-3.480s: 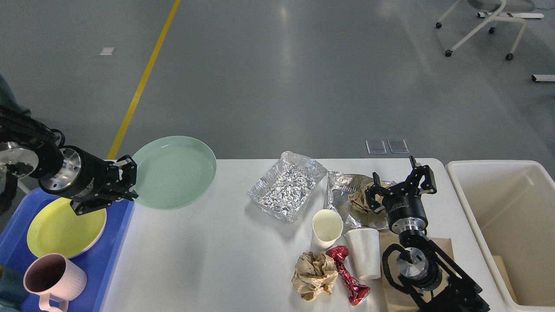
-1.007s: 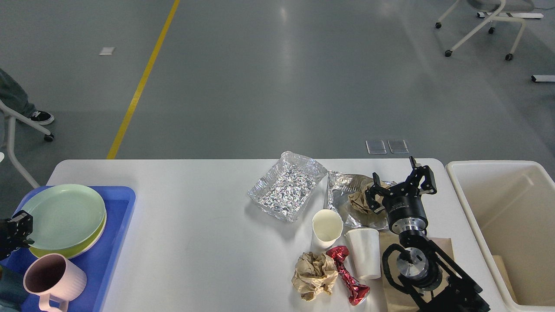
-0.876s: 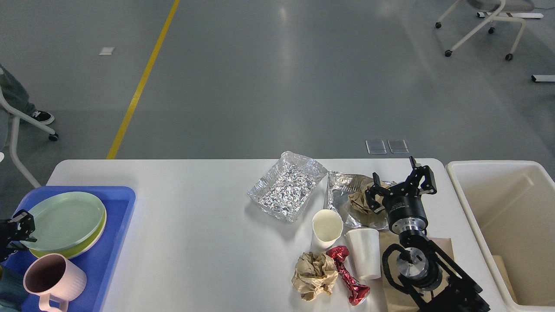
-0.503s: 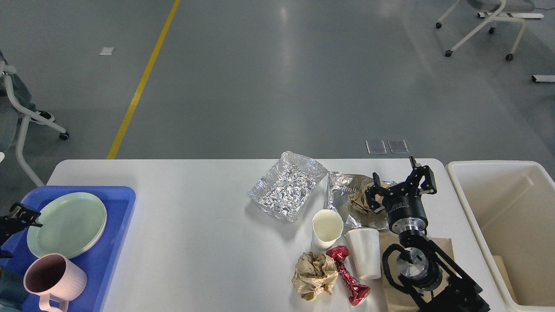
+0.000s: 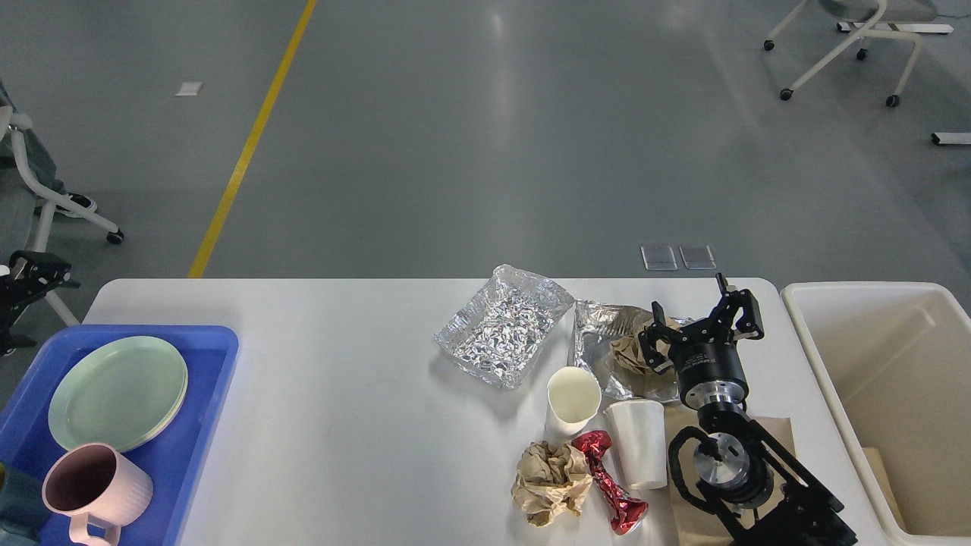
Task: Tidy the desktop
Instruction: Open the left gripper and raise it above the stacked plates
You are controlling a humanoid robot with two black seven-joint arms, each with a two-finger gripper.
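Dishes are stacked in the blue tray [image 5: 205, 425], but foil, cups and crumpled paper litter the surface [image 5: 341, 425]; right gripper [image 5: 702, 322] jaws open and empty, left gripper [image 5: 30, 277] can't tell.

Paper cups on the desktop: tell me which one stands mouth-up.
The left paper cup, beside the foil tray, shows its open cream interior. The white cup next to the red wrapper lies on its side.
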